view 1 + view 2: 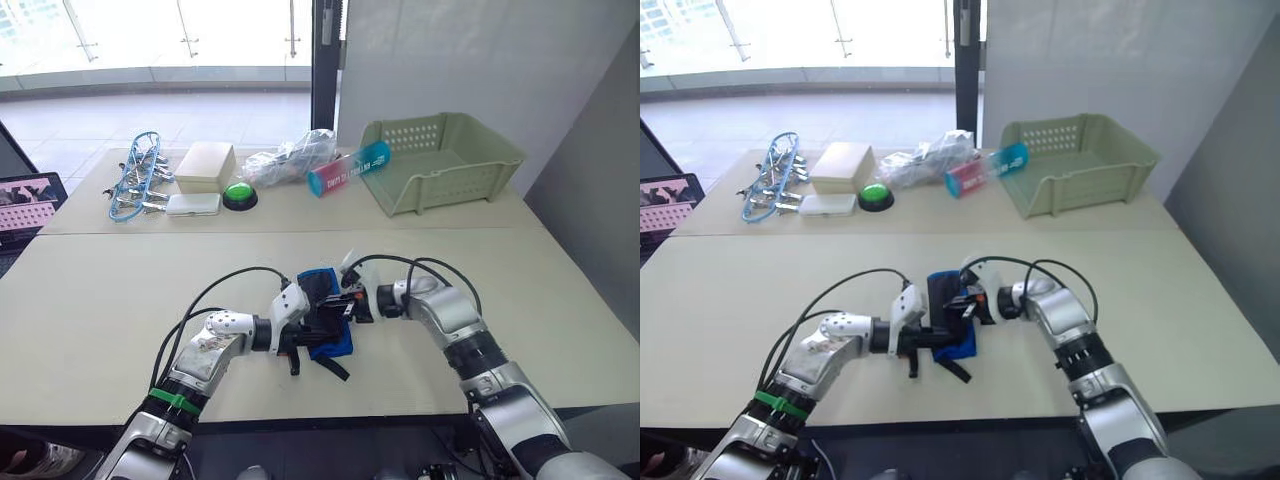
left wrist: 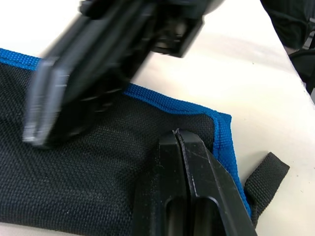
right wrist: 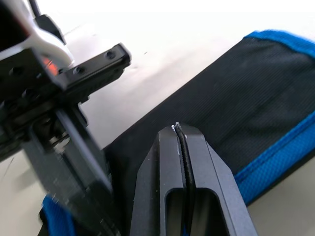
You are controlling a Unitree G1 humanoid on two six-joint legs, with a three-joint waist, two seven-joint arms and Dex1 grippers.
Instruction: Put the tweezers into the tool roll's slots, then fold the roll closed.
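The tool roll (image 1: 322,318) lies folded near the table's front middle, black outer fabric up, with blue edging and its short strap (image 1: 336,368) trailing toward me. The slots are folded inside and hidden, and the tweezers are out of sight. My left gripper (image 1: 316,343) comes in from the left, shut, tips resting on the fabric (image 2: 98,167) near the strap corner. My right gripper (image 1: 342,304) comes in from the right, shut, tips over the roll's black face (image 3: 256,93). The two grippers sit close together over the roll.
Along the back of the table stand a pale green basket (image 1: 440,160), a pink-and-blue tube (image 1: 348,168), a plastic bag (image 1: 290,158), a green button (image 1: 240,195), a white box (image 1: 205,165), a flat white case (image 1: 193,204) and silver clips on blue wire (image 1: 140,180). A laptop (image 1: 25,200) sits far left.
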